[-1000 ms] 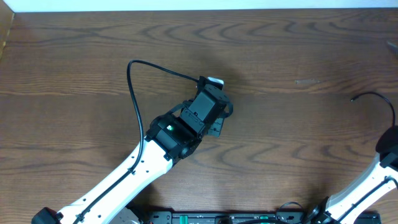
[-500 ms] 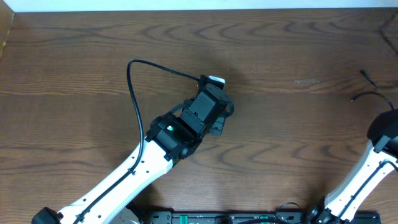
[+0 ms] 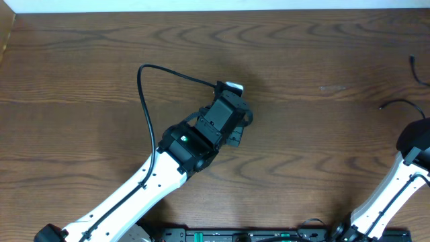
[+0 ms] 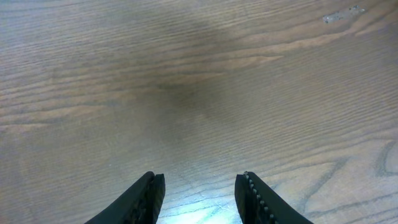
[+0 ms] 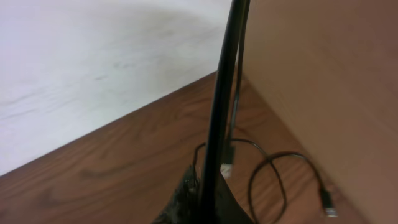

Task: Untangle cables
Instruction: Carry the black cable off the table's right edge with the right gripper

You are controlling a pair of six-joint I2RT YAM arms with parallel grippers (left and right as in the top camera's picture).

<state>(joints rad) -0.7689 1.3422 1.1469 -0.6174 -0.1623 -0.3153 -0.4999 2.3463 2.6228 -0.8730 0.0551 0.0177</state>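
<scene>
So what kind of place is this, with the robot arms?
Probably a robot lab or test bench. Two white robot arms, the left arm and the right arm, reach over a wooden table, and a thin black cable hangs from the right gripper to practise with.

Overhead's rt edge cuts black cable [image 3: 400, 101]; right end effector [image 5: 206, 198] blurred.

A dark wooden table [image 3: 302, 40] is seen from above, bordered along the top by a white strip [image 3: 201, 5]. The left arm [image 3: 134, 191], white with a black wrist, is stretched from the lower left toward the middle, where the left gripper [image 3: 228, 94] is pointed down at the tabletop; its jaws cannot be made out. A thick black lead [image 3: 141, 91] is looped off this arm. At the right edge the right arm [image 3: 396, 195] is partly shown, and thin stretches of black cable [image 3: 393, 103] are seen just above it.
</scene>
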